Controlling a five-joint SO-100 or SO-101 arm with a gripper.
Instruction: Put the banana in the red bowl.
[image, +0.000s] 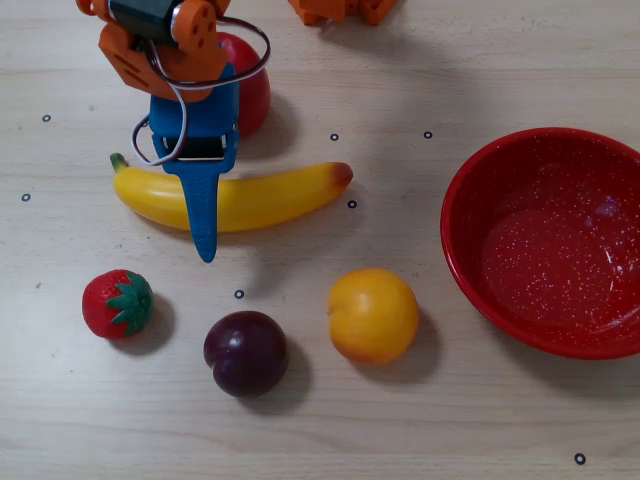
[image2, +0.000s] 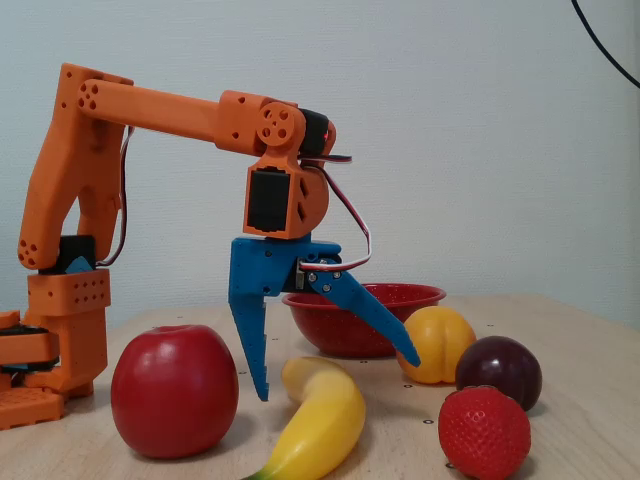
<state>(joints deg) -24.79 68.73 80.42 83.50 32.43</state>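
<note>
Your gripper (image2: 338, 378) hung wide open over the banana (image: 232, 198), which lay flat, well apart from the bowl (image: 548, 240). It looked glossy, stiff, likely slippery; take its middle.

Hobby robotics bench: pale wood tabletop (image: 480, 430) with marker dots, plain wall (image2: 480, 130), toy fruit.

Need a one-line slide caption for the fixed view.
Open tool straddling the banana, above it, with apple beside and red bowl behind.
</note>
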